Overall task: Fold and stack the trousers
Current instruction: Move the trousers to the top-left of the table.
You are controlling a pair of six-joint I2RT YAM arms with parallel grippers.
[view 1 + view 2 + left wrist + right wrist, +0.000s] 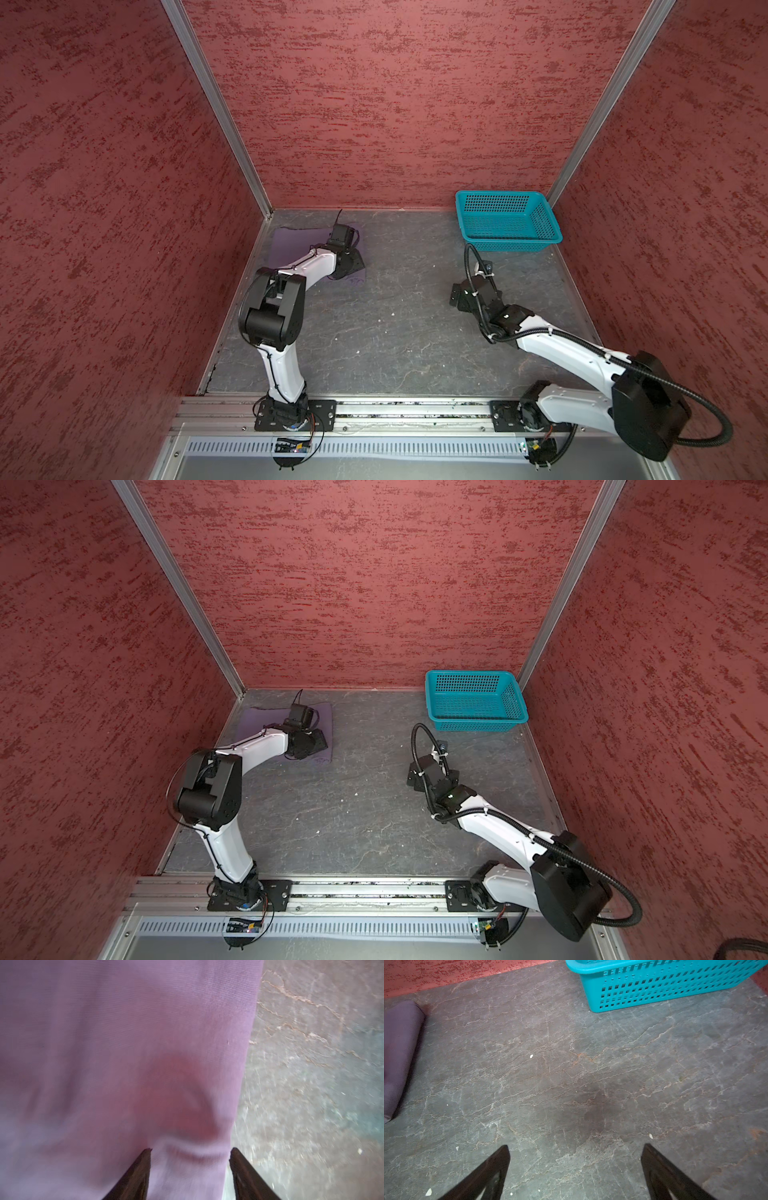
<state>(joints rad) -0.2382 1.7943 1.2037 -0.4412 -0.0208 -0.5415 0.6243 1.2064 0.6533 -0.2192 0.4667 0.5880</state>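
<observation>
1. Trousers (291,249): a flat, folded, lavender-grey rectangle on the counter (395,316) at its far left corner, seen in both top views (257,725).
2. Left arm (316,262): reaches out over the trousers. Its wrist covers the near right part of the cloth.
3. Left fingers (135,1174): partly apart, tips down at the cloth (124,1043). In the left wrist view one tip sits on the trousers. The other sits at the cloth's edge, where bare counter (311,1084) begins. A strip of cloth along that edge lies between the tips, crossed from tip to tip by a low wrinkle. This view is blurred.
4. Right fingers (483,1174): spread wide with nothing between them, over bare counter (571,1064) towards the right side, well apart from the trousers. In the right wrist view a rounded folded edge of the trousers (400,1053) shows at the frame's side.
5. Right arm (561,345): stretched over the near right part of the counter.
6. Basket (509,245): teal, perforated, at the far right corner, well apart from the trousers. It appears in both top views (478,726) and in the right wrist view (654,991).
</observation>
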